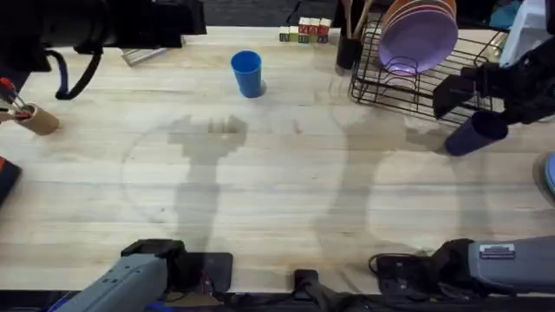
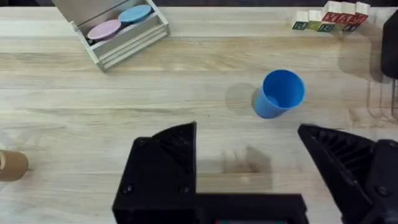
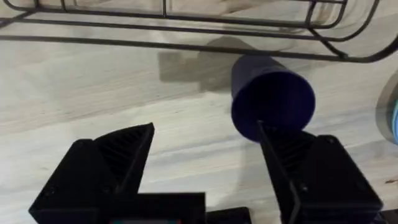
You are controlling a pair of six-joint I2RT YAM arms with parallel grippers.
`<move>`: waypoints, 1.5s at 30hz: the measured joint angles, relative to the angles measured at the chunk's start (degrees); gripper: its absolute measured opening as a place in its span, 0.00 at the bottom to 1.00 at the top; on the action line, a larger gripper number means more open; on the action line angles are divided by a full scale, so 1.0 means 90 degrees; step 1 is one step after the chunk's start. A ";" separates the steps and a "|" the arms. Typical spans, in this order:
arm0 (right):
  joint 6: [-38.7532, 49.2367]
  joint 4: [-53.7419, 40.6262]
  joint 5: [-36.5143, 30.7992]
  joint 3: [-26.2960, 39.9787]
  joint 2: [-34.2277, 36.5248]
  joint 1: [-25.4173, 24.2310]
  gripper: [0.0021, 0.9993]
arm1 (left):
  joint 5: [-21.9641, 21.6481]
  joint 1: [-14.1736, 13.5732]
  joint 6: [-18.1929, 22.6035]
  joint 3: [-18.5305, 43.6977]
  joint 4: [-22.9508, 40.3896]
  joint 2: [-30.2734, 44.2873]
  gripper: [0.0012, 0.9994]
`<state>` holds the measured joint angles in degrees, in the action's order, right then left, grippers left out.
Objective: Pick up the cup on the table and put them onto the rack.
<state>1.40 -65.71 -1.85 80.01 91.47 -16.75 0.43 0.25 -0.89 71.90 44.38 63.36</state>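
Reaching for the dark cup (image 3: 272, 99), the right claw (image 3: 208, 162) is spread wide with the cup just ahead by one finger, close to the rack (image 3: 186, 25), so next it likely must slide around it and pinch.

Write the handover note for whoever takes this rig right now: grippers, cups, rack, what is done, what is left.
Left gripper: open, empty, above the table short of the blue cup.
Right gripper: open, right next to the dark cup, not gripping it.
Blue cup: upright on the table, left of the rack.
Dark cup: on the table just in front of the rack.
Rack: holds purple plates, no cups.
Done: nothing racked.
Left: pick up both cups and put them on the rack.
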 joint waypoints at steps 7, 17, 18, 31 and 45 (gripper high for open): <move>0.0222 0.0080 -0.0002 0.0000 0.0307 0.0000 0.99 | 0.0000 0.0000 0.0000 0.0000 0.0000 0.0000 0.99; 0.0335 0.0168 -0.0002 0.0000 0.0827 0.0000 0.81 | 0.0000 0.0000 0.0000 0.0000 0.0000 0.0000 0.99; 0.0343 0.0168 0.0000 0.0000 0.0827 0.0001 0.75 | 0.0000 0.0000 0.0000 0.0000 0.0000 0.0000 0.99; 0.0372 -0.0094 -0.0129 0.0095 0.0820 -0.0027 0.03 | 0.0000 0.0000 0.0000 0.0000 0.0038 0.0001 0.99; 0.0381 -0.1703 -0.0031 0.1112 0.0764 -0.0027 0.03 | 0.0000 0.0000 0.0000 0.0000 0.0046 0.0001 0.99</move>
<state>4.83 -81.04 -2.13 90.02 98.35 -16.99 0.43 0.25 -0.89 71.90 44.80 63.36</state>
